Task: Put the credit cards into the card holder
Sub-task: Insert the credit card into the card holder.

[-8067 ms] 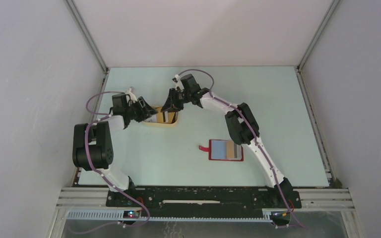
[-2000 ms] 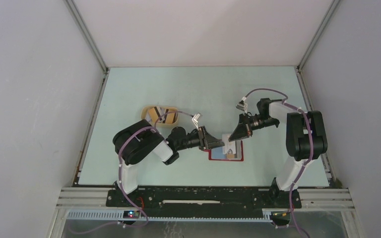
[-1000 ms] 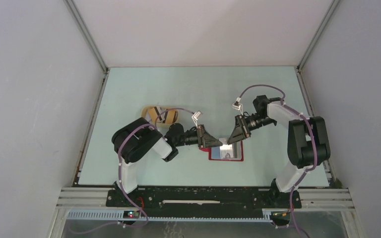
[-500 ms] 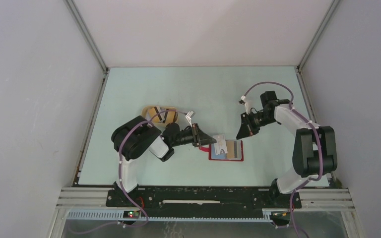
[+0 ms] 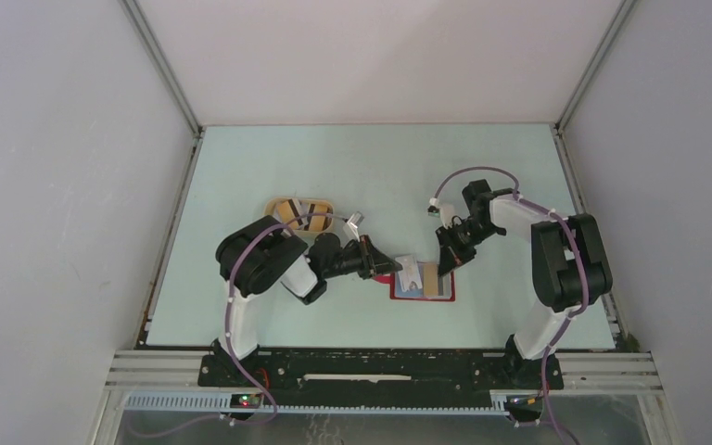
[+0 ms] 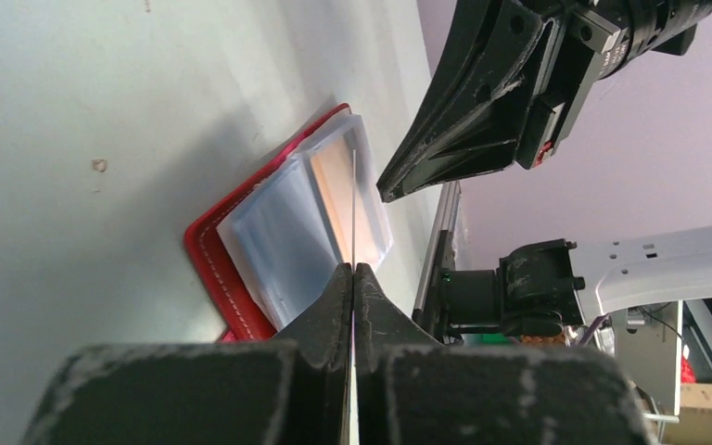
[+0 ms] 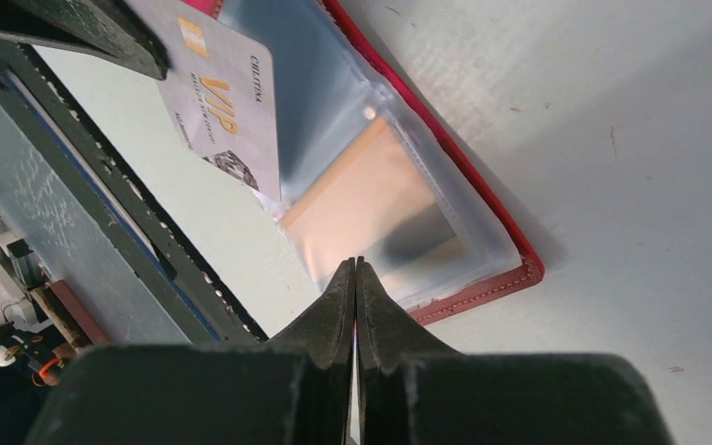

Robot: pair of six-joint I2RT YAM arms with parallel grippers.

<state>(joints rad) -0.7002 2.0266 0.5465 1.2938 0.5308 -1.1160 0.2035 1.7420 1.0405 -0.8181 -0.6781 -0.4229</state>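
pale green desk inside plain white walls. at far left sits a tan dish with more striped cards lying in it, well apart from the work. next comes the left arm, reaching low to the right. its jaws are clamped on one end of a pale card, which the left wrist view shows edge-on as a thin line and the right wrist view shows face-on with "vip" print. the card's free end hangs over the left part of the red card holder, which lies open on the desk with its clear pockets up. a tan card already sits in one pocket. whether the pale card's edge has entered a pocket mouth i cannot tell. further right, the right arm brings its jaws, pressed together with nothing between them, down by the holder's far side. whether they touch the plastic is not clear.

risks, as i judge them: the card is gripped by one end only, so a push against a shut pocket lip would likely bow it or twist it in the jaws. if the right jaws are not pinning the holder, that push could shove the light holder across the desk. the card could also skate over the pocket instead of into it. the two sets of jaws are near each other, so a small overshoot could knock them together.
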